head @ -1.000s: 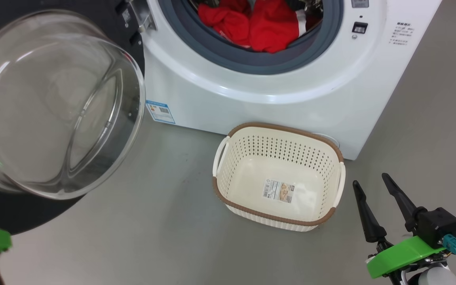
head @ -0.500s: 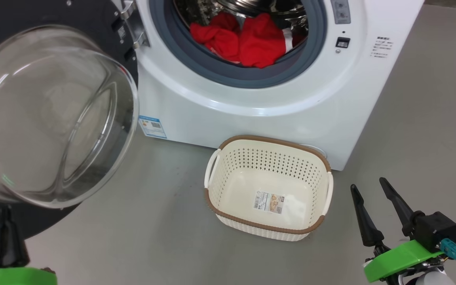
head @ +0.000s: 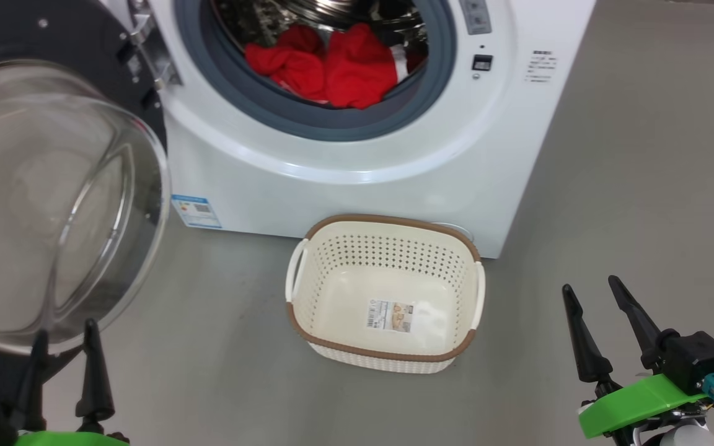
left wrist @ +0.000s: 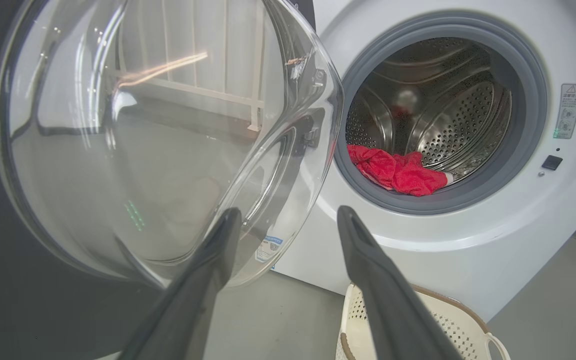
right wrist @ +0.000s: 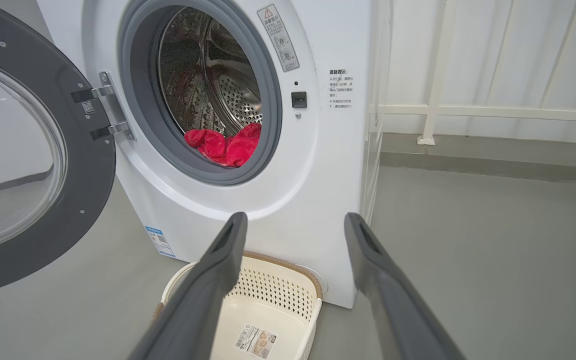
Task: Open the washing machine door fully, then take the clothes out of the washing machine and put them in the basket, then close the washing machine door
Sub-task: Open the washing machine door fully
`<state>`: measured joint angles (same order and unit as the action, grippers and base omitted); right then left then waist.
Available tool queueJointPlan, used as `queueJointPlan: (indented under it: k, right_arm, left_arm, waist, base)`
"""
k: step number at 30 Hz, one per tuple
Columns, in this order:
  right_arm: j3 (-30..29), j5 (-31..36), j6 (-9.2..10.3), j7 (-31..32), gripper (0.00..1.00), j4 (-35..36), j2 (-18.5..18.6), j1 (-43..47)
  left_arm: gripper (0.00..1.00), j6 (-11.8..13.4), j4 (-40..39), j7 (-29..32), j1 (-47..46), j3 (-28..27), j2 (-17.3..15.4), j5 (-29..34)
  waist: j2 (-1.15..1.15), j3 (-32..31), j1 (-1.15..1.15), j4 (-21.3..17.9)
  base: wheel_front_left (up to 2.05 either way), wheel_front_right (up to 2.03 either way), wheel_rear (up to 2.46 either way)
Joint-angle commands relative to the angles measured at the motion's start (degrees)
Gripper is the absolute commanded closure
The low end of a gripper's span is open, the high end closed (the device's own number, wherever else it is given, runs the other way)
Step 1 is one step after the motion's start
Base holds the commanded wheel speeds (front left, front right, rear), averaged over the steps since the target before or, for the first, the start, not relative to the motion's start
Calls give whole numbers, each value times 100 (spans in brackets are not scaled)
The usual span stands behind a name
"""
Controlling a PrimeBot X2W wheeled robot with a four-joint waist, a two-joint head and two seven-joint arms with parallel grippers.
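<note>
The washing machine stands with its door swung wide open to the left, the glass bowl bulging toward me. The red clothes lie at the front of the steel drum, also seen as clothes and clothes. The cream basket sits on the floor just before the machine, with nothing in it but a label. My left gripper is open just below the door's lower edge, nothing between its fingers; in its wrist view the left gripper points at the door. My right gripper is open, right of the basket.
Grey floor spreads around the machine and to its right. A blue label sticker sits low on the machine's front. A white railing runs behind the machine at the right. The open door juts out at the left.
My left gripper has moved down at the lower left and its fingers have spread apart. The head camera has shifted, so the whole scene has slid left. The right gripper is unchanged.
</note>
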<state>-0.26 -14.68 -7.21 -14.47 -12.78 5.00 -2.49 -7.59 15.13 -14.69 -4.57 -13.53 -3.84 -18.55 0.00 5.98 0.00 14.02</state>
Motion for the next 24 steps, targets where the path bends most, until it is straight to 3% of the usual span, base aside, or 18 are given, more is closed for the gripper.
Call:
queueJointPlan:
  k: [1, 24]
  right_arm:
    - [90, -7, -28, -52, 0, 170, 7, 2]
    - [-248, -9, -28, -52, 0, 281, -124, 135]
  left_arm:
    - [0, 10, -179, -31, 10, -111, -177, -28]
    - [0, 10, -694, -31, 319, 1255, -522, -431]
  waist:
    - [0, 22, 0, -148]
    - [0, -5, 0, -1064]
  base:
    - [0, 0, 0]
    - [0, 0, 0]
